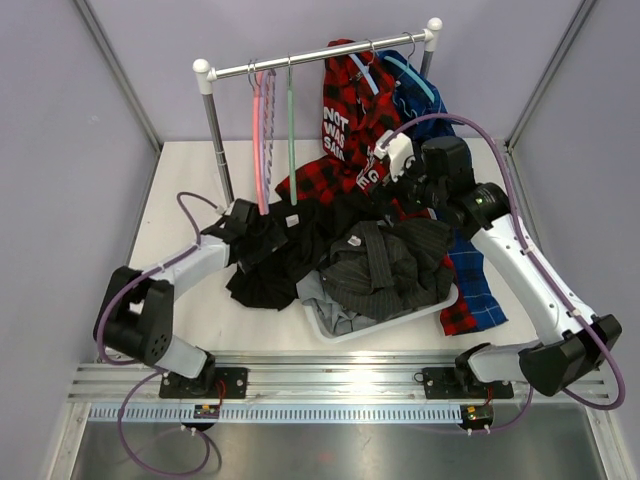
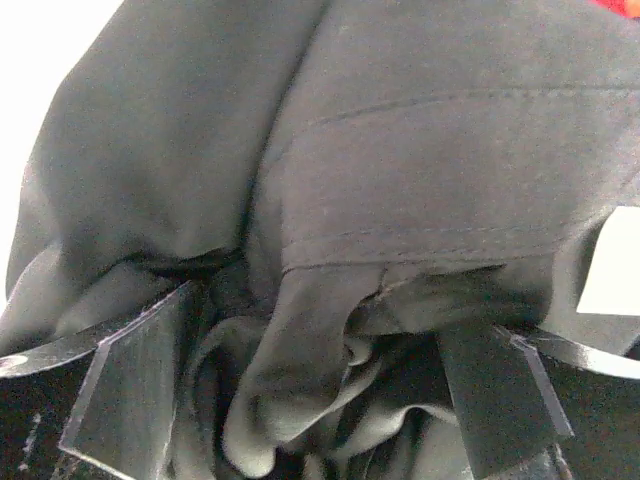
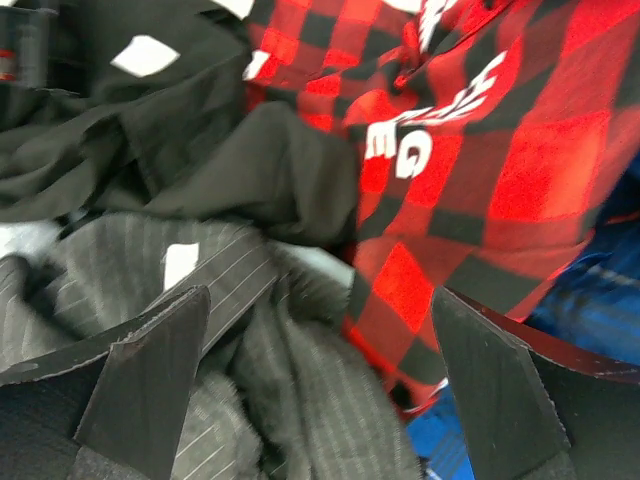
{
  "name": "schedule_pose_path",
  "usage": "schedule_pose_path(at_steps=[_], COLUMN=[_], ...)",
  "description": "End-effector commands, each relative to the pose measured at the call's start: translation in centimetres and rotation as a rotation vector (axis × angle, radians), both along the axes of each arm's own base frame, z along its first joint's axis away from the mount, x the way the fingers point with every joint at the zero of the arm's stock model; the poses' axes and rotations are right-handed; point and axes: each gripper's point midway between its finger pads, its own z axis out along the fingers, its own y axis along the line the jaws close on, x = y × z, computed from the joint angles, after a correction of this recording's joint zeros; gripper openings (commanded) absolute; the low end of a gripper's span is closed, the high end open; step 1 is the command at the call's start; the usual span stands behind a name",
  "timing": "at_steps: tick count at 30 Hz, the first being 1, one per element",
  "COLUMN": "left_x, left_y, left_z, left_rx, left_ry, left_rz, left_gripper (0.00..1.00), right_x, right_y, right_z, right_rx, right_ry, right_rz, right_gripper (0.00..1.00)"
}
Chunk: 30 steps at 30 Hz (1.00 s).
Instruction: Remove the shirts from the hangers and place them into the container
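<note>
We judged the job half done. Two grey shirts lay in the basket at lower centre. The black shirt spilled over the basket's left rim onto the table. The left gripper sat at the black shirt, jaws wide, with a fold between them but not pinched. The right gripper hovered at centre right, released and holding nothing, over the grey cloth and the hem of the red shirt.

Next, we thought, the left jaws needed to close on that fold and carry it right, into the basket. After that, the hung shirts would need slipping off.

We counted five shirts, two of them on the rail, the red one and the blue shirt. Three hangers were bare: pink, purple and green. A teal one was in the blue shirt. We could not make out the red shirt's hanger.
</note>
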Motion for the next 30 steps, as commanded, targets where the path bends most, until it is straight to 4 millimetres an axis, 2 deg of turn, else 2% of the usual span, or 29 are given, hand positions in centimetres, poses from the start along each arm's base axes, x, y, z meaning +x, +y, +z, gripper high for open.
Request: schedule_pose_path(at_steps=[1,2,4,5,8,9,11,12,15,16,18,19,20,22,23,24,25,26,27,29,30], left_x=[0.3,-0.3,-0.5,-1.2,-1.0,-0.9,-1.0,-0.6,-1.1,-1.4,-2.0,-2.6,-3.0,-4.1,-5.1,-5.7,-6.5,-7.4,-8.1,-9.6,-10.4], left_y=[0.9,1.2,1.4,1.9,2.1,2.2,2.3,2.2,2.7,2.9,2.9,3.2,3.4,3.9,4.2,4.2,3.8,3.9,3.7,2.7,2.3], left_z=[-2.7,-3.9,-4.5,-5.0,-4.5,-3.4,-1.9,0.4,3.4,6.0,8.7,11.2,12.7,14.7,17.5,18.4,19.6,22.1,22.7,24.6,26.7], left_rx=[0.097,0.117,0.125,0.139,0.128,0.115,0.102,0.077,0.068,0.055,0.041,0.026,0.036,0.058,0.042,0.04,0.047,0.039,0.033,0.019,0.0], left_ry=[0.04,0.07,0.065,0.066,0.0,-0.052,-0.12,-0.205,-0.32,-0.41,-0.5,-0.583,-0.637,-0.707,-0.798,-0.825,-0.875,-0.944,-0.957,-1.006,-1.055], left_rz=[0.0,0.0,-0.009,-0.012,-0.009,-0.007,-0.011,-0.006,-0.025,-0.038,-0.066,-0.072,-0.09,-0.119,-0.125,-0.146,-0.211,-0.22,-0.252,-0.356,-0.39], left_gripper=[0.98,0.93,0.85,0.75,0.57,0.44,0.35,0.29,0.2,0.14,0.06,0.0,0.0,0.0,0.0,0.0,0.0,0.0,0.0,0.0,0.0], right_x=[-1.8,-2.0,-2.4,-2.5,-2.9,-3.0,-3.3,-3.4,-3.8,-3.9,-4.1,-4.7,-5.0,-7.5,-8.6,-11.4,-12.7,-14.0,-16.1,-18.0,-18.2], right_y=[0.3,0.1,0.1,0.0,0.0,-0.1,-0.1,-0.1,0.1,0.1,0.4,0.9,1.2,2.5,3.0,3.9,4.4,4.8,5.1,6.6,7.2], right_z=[3.5,3.6,3.2,3.3,2.8,2.5,2.7,2.6,2.9,2.9,2.8,2.8,2.6,2.1,1.8,1.8,1.6,1.6,1.7,1.5,1.2], right_rx=[0.106,0.112,0.116,0.119,0.118,0.117,0.117,0.116,0.122,0.122,0.126,0.129,0.125,0.135,0.138,0.162,0.177,0.189,0.221,0.194,0.16], right_ry=[-0.069,-0.073,-0.058,-0.06,-0.047,-0.041,-0.043,-0.039,-0.038,-0.036,-0.027,-0.021,-0.011,0.031,0.054,0.084,0.104,0.113,0.148,0.118,0.106], right_rz=[0.045,0.047,0.055,0.057,0.063,0.068,0.073,0.076,0.094,0.1,0.119,0.168,0.203,0.368,0.44,0.606,0.691,0.768,0.856,0.994,1.009], right_gripper=[0.99,0.99,0.99,0.99,0.99,0.99,0.99,0.99,0.99,0.99,0.99,0.99,0.99,1.0,0.99,1.0,0.99,0.99,0.99,0.99,0.99])
